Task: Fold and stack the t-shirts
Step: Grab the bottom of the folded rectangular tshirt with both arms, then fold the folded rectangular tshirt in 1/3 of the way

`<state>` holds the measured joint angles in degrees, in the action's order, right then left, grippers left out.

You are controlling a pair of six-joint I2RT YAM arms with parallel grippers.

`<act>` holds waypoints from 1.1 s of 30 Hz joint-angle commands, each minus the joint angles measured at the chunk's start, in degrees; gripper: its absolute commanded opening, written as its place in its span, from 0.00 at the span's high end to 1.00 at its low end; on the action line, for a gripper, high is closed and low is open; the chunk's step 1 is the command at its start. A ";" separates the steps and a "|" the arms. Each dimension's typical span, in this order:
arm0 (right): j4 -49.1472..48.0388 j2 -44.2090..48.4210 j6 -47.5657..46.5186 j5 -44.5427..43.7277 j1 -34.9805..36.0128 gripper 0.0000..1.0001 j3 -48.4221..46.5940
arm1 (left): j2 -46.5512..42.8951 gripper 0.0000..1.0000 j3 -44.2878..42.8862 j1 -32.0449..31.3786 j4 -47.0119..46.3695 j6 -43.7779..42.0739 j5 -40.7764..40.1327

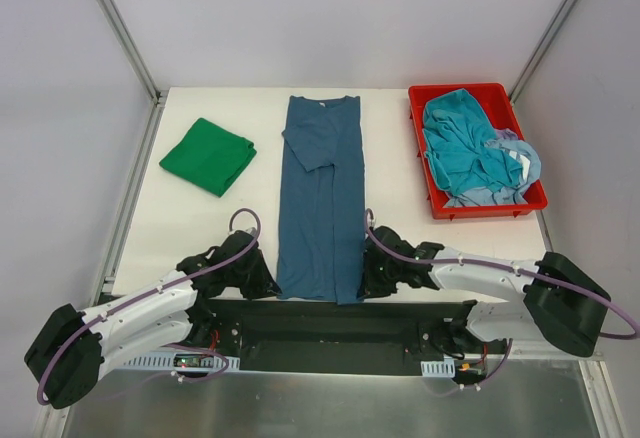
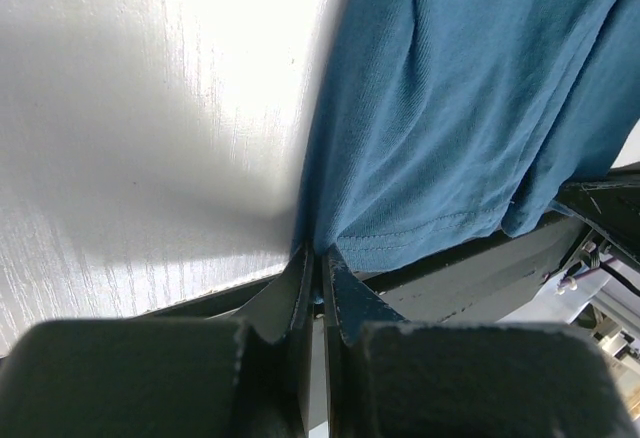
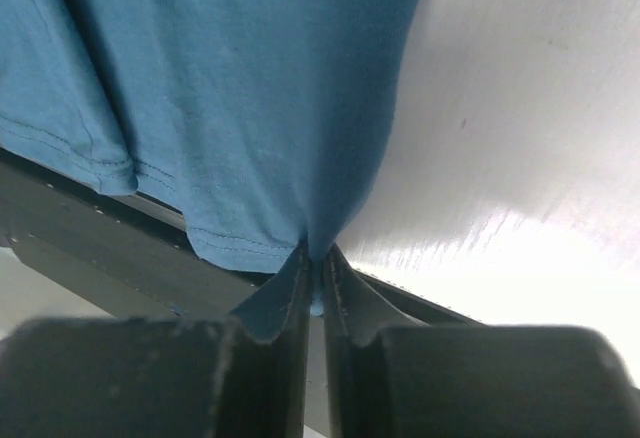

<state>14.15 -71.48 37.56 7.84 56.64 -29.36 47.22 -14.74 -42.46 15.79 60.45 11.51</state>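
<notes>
Your left gripper (image 2: 320, 263) and right gripper (image 3: 322, 258) each pinch a near hem corner of the blue t-shirt (image 1: 322, 198) stretched between them. The folded green t-shirt (image 1: 208, 155) lies well ahead-left. The red bin (image 1: 455, 89) holding the teal t-shirt (image 1: 460, 143) sits ahead-right.

We see a white wood-grain table (image 1: 390, 178). On it lie a folded bright green cotton t-shirt (image 1: 208, 156) at left, a long dark blue cotton t-shirt (image 1: 322, 208) mid-table, and a rectangular red plastic tray (image 1: 452, 93) at right.
</notes>
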 commanded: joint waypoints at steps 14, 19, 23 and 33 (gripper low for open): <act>1.93 1.53 -12.77 -5.02 -6.18 1.00 -13.60 | 4.80 1.00 -17.76 -0.08 1.52 -13.85 -10.88; -1.32 -0.67 -17.78 -10.81 -10.84 1.00 -19.49 | 12.53 1.00 -27.78 2.72 0.82 -17.99 -17.31; -2.81 -5.93 -21.73 -12.32 -15.58 1.00 -25.38 | 20.61 1.00 -33.85 7.90 -4.44 -22.82 -16.35; -9.76 -20.70 -23.93 -4.67 -25.35 1.00 -36.81 | 43.73 1.00 -52.04 18.28 -7.35 -28.28 -6.76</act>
<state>8.29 -88.77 15.88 0.95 33.21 -61.36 85.97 -60.58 -25.87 10.48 36.29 1.19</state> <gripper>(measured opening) 0.045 0.009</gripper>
